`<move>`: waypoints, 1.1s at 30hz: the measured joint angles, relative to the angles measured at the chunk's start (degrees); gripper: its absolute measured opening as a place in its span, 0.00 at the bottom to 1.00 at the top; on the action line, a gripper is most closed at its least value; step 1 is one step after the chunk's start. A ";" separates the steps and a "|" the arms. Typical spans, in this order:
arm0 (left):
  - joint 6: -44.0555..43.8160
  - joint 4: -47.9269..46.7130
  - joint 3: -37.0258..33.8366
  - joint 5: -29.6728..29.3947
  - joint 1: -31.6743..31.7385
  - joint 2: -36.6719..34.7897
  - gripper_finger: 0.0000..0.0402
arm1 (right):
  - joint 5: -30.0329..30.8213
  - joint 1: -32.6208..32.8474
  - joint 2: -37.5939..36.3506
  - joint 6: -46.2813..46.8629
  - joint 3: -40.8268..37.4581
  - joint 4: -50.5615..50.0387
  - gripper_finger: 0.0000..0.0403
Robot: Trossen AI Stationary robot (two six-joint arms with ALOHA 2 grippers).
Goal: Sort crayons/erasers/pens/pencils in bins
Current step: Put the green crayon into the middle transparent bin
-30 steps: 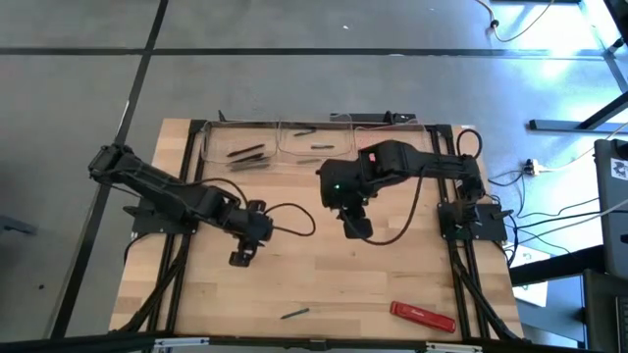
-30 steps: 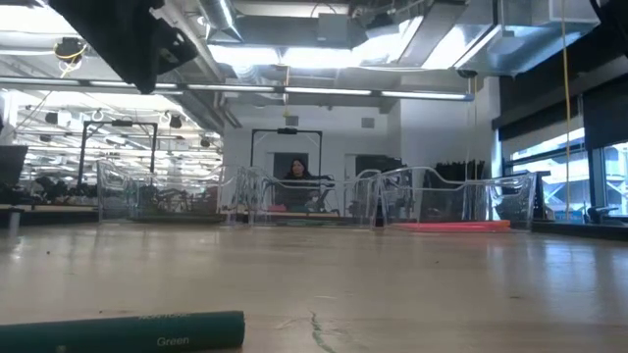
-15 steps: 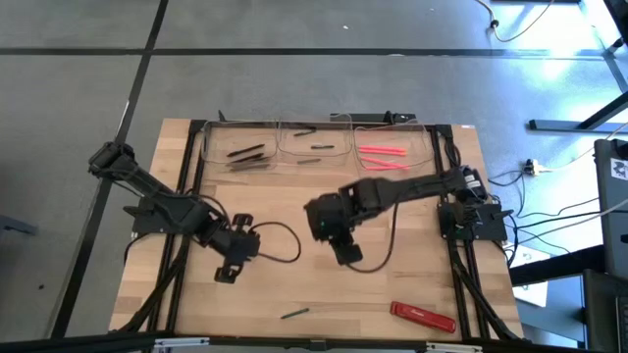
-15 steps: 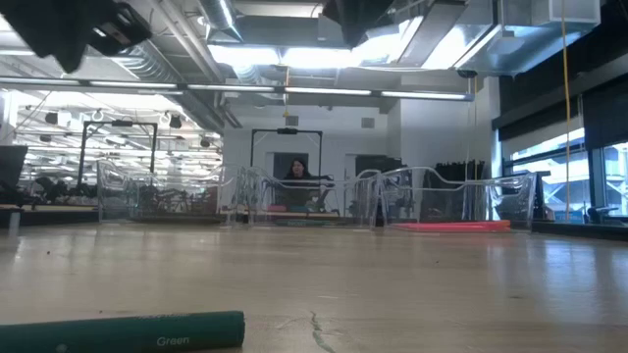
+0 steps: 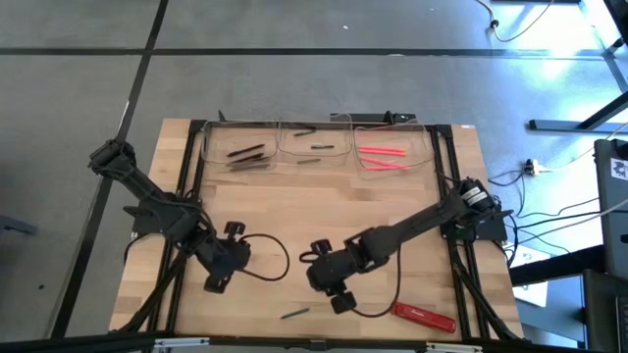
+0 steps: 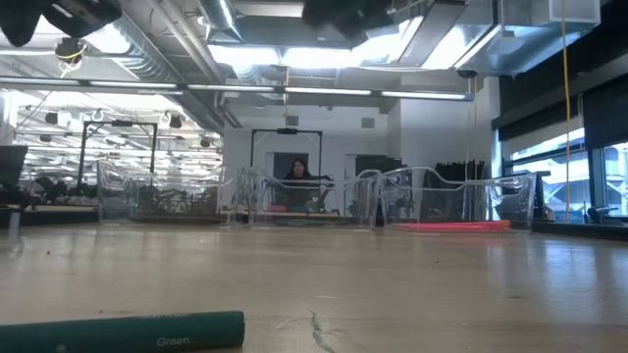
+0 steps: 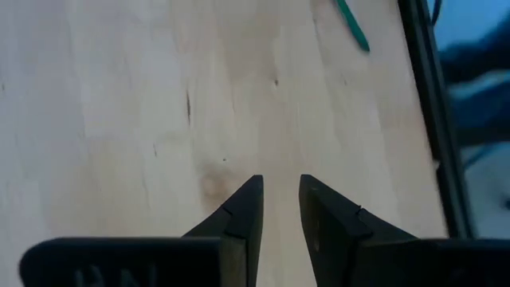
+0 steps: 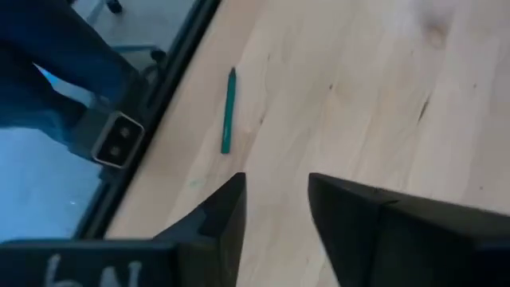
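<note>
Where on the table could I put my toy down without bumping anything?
The bare wood in the middle, between the three bins at the back and the two grippers, is free. The front is crowded: left gripper, right gripper, green crayon and red bar.

- Pale wooden plank counter [image 5: 294,226], black frame rails along edges.
- Three clear plastic bins [image 5: 316,145] at far edge.
- Green crayon [image 5: 294,314], flat red bar [image 5: 423,316] near front edge.

Grey tiled floor [image 5: 294,88] surrounds the wooden surface [image 5: 324,216]; beyond it, ceiling lights [image 6: 294,54] and windows [image 6: 579,167] at the side.
</note>
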 joint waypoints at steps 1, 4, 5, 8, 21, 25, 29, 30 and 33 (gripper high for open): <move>-1.48 0.52 0.00 -0.58 -0.18 0.01 0.19 | 0.75 0.27 0.00 -0.67 -1.21 1.13 0.34; -7.02 1.51 0.00 -4.35 -0.90 0.01 0.18 | 1.61 0.44 0.00 -2.79 -4.73 6.33 0.34; -8.91 1.49 0.00 -5.77 -1.17 0.00 0.18 | 1.64 0.44 0.00 -3.07 -5.87 7.92 0.34; -13.34 1.56 0.00 -9.31 -1.76 0.00 0.19 | 1.68 0.35 0.00 -3.95 -8.36 12.15 0.34; -22.10 1.77 0.00 -12.00 -3.61 0.00 0.18 | 1.74 -1.49 4.54 -3.20 -1.00 11.52 0.34; -23.73 2.22 0.00 -12.14 -4.51 -0.74 0.18 | 0.12 -1.79 9.38 -4.73 4.23 10.46 0.34; -24.55 1.99 0.02 -13.36 -5.53 -2.25 0.18 | -2.52 -1.77 13.43 -4.34 8.90 6.63 0.34; -24.58 2.00 0.02 -13.98 -5.70 -2.77 0.18 | -3.66 -1.77 14.28 -4.05 9.93 6.28 0.34; -24.60 1.65 0.02 -15.98 -6.12 -3.92 0.18 | -5.95 -1.75 16.24 -2.65 11.27 4.27 0.34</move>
